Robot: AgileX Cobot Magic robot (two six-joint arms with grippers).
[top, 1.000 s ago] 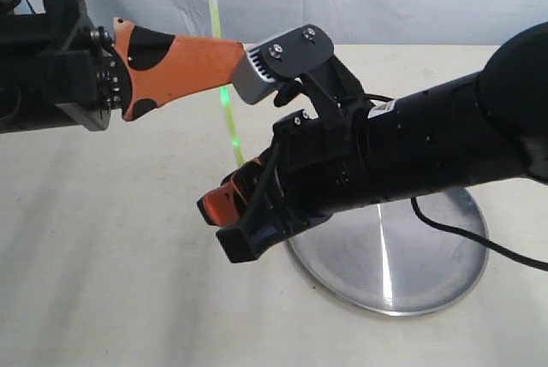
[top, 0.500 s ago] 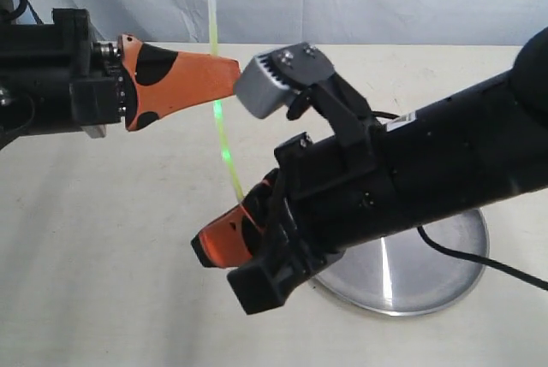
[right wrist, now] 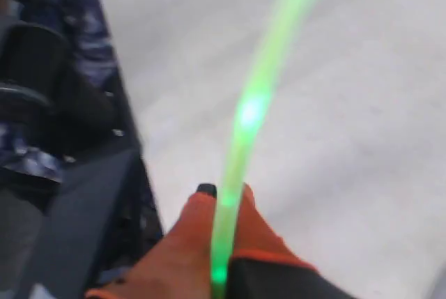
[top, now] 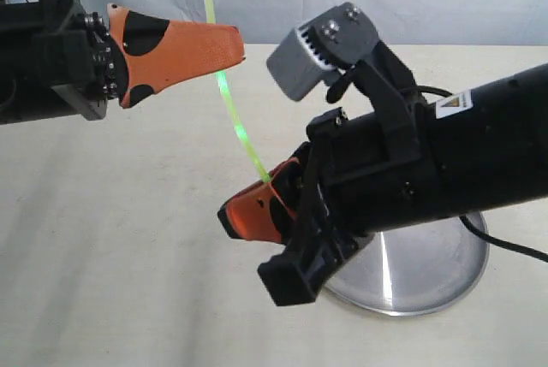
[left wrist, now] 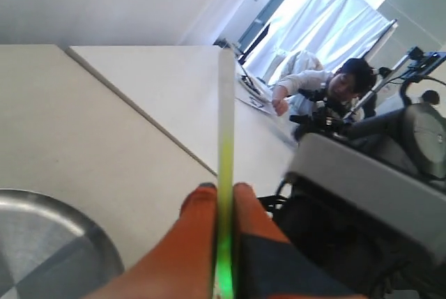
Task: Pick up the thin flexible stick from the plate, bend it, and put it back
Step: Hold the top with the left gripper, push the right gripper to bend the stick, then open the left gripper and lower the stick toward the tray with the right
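The stick (top: 231,106) stands steeply upright, bowed in a curve, glowing green, pale up top. The left gripper (top: 224,49) and right gripper (top: 255,206) both clamp it.

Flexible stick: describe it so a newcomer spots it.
Find the silver plate under the right arm. Above it to the left, the left gripper and right gripper pinch one thin stick. It alone glows yellow-green, bowed in mid-air.

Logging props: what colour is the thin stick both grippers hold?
Yellow-green, glowing brighter green mid-length; the thin translucent plastic stick shows best in exterior view.
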